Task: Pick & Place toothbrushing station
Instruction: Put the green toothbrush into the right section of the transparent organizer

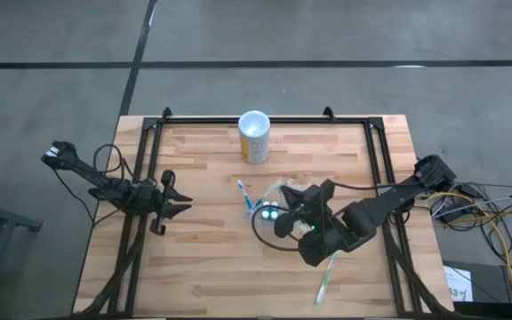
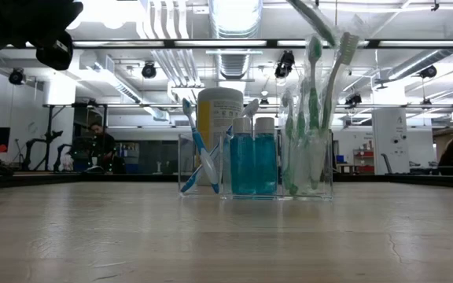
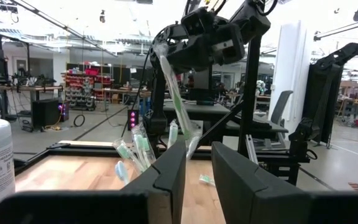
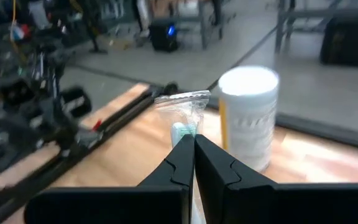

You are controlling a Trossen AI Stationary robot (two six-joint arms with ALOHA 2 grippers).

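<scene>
Worktop (image 1: 203, 267): wood slats, black frame rails along both sides.

Right arm reaches in from the right edge toward the middle. Right hand (image 4: 194, 149) has its fingers pressed together, pinching a wrapped toothbrush (image 4: 182, 115) whose clear packet sticks up past the tips. The left wrist view shows that brush hanging slantwise from the hand, above the station.

Left arm waits by the left edge. Left hand (image 1: 174, 203) is empty, fingers a little apart.

White tub (image 1: 254, 136) stands upright near the far edge, centre.

Station (image 2: 254, 161): clear holder near the worktop's middle, just left of the right hand. Already holds green brushes, two blue bottles and two blue-white brushes.

Loose brush (image 1: 327, 277) lies on the wood toward the near edge, right of centre.

Step, as I judge it: carrying a brush to the station. Next move needs the brush turned upright over a free compartment, then let go.

Views: low view best shows the station's contents and compartments; high view hides most of it under the arm, but alone shows the loose brush.
</scene>
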